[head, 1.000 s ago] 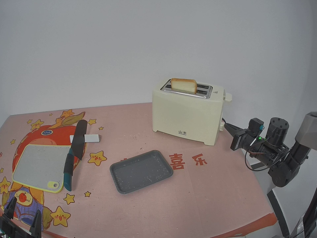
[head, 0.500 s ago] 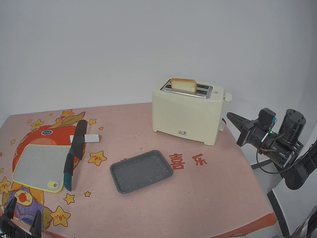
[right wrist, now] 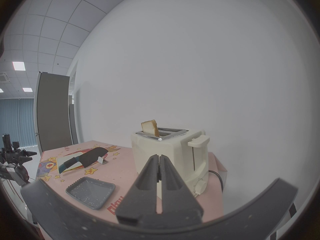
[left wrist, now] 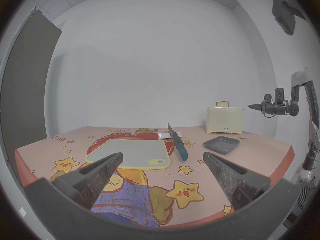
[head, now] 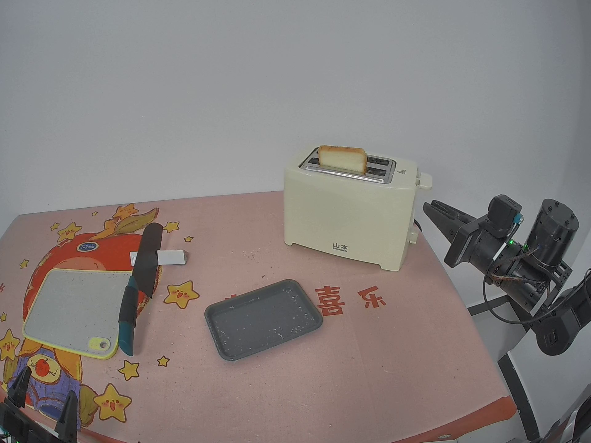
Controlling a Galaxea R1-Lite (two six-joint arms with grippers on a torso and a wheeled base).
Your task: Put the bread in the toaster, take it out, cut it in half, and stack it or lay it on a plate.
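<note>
A slice of bread stands up out of the near slot of the cream toaster at the back of the table; the bread and toaster also appear in the right wrist view. My right gripper is shut and empty, in the air just right of the toaster, below its lever. A dark grey plate lies in front of the toaster. On the left, a knife rests across the edge of a grey cutting board. My left gripper is open at the table's near left corner.
A small white block lies behind the knife. The pink tablecloth has cartoon prints. A power cord runs from the toaster's right end. The table edge drops off close to my right arm.
My right gripper has risen and drawn back to the right, from low beside the toaster's end to a higher spot near its lever. Nothing else moved.
</note>
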